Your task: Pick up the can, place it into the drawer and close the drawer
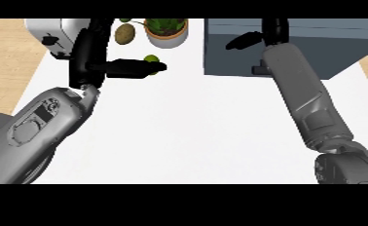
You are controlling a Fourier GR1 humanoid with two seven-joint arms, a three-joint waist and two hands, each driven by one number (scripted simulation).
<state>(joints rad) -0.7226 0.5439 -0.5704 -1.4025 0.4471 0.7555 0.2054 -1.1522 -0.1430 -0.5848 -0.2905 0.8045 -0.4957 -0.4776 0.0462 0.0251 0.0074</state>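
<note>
Reaching over the drawer unit, the right hand hides any can.

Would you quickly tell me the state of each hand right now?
Left hand: open, fingers straight, holding nothing.
Right hand: over the drawer unit; cannot be told.

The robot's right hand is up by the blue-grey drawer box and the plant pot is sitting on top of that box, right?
Not quite. The head view shows the plant pot standing on the white counter, left of the drawer box. The right hand is up by that box.
</note>
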